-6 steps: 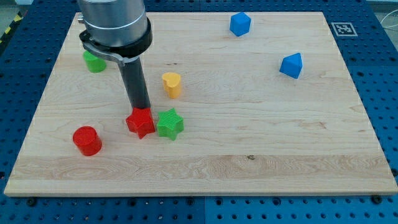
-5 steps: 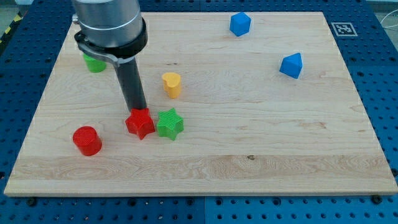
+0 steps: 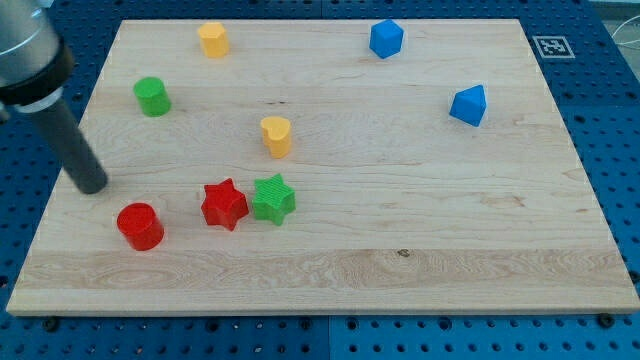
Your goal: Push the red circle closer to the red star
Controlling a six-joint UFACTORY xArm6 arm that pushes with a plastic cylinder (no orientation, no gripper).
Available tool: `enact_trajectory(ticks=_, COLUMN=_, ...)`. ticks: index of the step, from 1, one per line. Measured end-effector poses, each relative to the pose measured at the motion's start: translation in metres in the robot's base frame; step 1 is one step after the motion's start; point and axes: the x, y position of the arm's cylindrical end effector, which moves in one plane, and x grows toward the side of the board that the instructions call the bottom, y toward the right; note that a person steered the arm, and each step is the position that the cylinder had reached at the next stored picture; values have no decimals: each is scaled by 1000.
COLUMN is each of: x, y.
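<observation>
The red circle [image 3: 139,225] stands near the board's lower left. The red star [image 3: 224,204] lies to its right, apart from it, and touches the green star [image 3: 273,198] on its own right. My tip [image 3: 91,186] rests on the board up and to the left of the red circle, with a small gap between them. The rod leans up toward the view's top left corner.
A green cylinder [image 3: 152,96] stands at the upper left. One yellow block [image 3: 276,135] sits above the stars, another yellow block [image 3: 212,39] at the top. Two blue blocks [image 3: 385,38] [image 3: 468,105] lie at the upper right. The board's left edge [image 3: 62,170] is close to my tip.
My tip has moved left, from just above the red star to the board's left side above the red circle. The red star has shifted and turned slightly; the other blocks have not moved. The far yellow block is now uncovered.
</observation>
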Motion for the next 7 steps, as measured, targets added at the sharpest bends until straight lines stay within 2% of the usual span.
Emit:
enact_trajectory(ticks=1, x=29, y=-18)
enact_trajectory(ticks=3, x=93, y=14)
enact_trajectory(ticks=4, x=93, y=39)
enact_trajectory(ticks=6, x=60, y=69)
enact_trajectory(ticks=7, x=57, y=88)
